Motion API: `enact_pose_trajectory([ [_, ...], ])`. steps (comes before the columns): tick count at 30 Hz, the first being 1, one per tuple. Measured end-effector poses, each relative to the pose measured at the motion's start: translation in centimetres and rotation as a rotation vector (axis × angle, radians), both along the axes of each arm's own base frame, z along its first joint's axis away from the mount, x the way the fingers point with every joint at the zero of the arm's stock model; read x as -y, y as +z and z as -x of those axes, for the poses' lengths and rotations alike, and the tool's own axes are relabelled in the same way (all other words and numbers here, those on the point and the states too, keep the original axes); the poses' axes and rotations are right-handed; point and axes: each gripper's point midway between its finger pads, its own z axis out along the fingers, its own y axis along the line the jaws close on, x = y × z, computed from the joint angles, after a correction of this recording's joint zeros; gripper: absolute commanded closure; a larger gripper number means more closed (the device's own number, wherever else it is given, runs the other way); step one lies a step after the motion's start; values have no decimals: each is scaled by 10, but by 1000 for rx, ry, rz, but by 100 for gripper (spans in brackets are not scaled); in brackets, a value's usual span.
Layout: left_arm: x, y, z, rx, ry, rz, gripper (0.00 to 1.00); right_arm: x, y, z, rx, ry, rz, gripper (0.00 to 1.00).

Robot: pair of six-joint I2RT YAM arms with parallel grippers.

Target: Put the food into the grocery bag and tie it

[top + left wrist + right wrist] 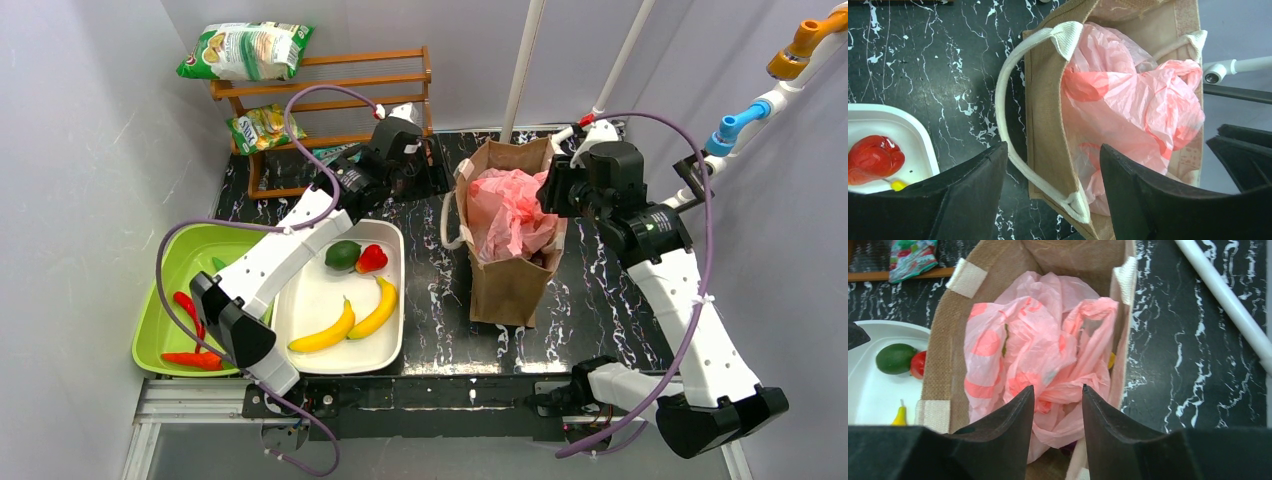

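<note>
The pink grocery bag (508, 214) lies crumpled inside an upright brown bag (510, 288) at mid-table. It has red fruit prints (1038, 350) and its handles are bunched on top (1128, 100). My left gripper (1053, 147) is open, hovering over the brown bag's left rim and white handle (1003, 100), holding nothing. Over the pink bag's right side, my right gripper (1058, 387) is also open and empty. Two yellow bananas (325, 333) (378, 308) lie in the white tray (310, 290). The orange is out of view.
A green avocado (342, 254) and a red fruit (371, 259) share the white tray. To its left is a green bin (185, 260) with red chillies (195, 360). A wooden rack (330, 90) with snack bags (245, 50) stands at the back left.
</note>
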Motion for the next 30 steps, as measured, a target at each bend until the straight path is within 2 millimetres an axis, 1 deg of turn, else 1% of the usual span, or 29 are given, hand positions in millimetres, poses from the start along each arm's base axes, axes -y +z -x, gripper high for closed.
enact_pose_trajectory([
  [3,4,-8,-6,-9,-15,-12,36,8,0,2,-2,-34,21,52],
  [7,14,-20,-11,-24,-42,-23,44,18,-6,5,-29,-76,50,52],
  [9,18,-25,-13,-29,-57,-25,45,21,-11,7,-50,-95,64,52],
  [18,34,-38,-20,-46,-115,1,53,29,-29,7,-118,-142,93,52],
  [23,42,-51,-17,-77,-146,12,59,33,-40,7,-153,-159,111,52],
  [27,46,-59,-16,-98,-163,16,69,35,-49,8,-178,-165,123,53],
  [29,48,-63,-16,-108,-170,19,80,36,-53,9,-188,-167,128,58],
  [30,49,-64,-16,-112,-171,21,84,36,-55,9,-194,-167,130,61],
])
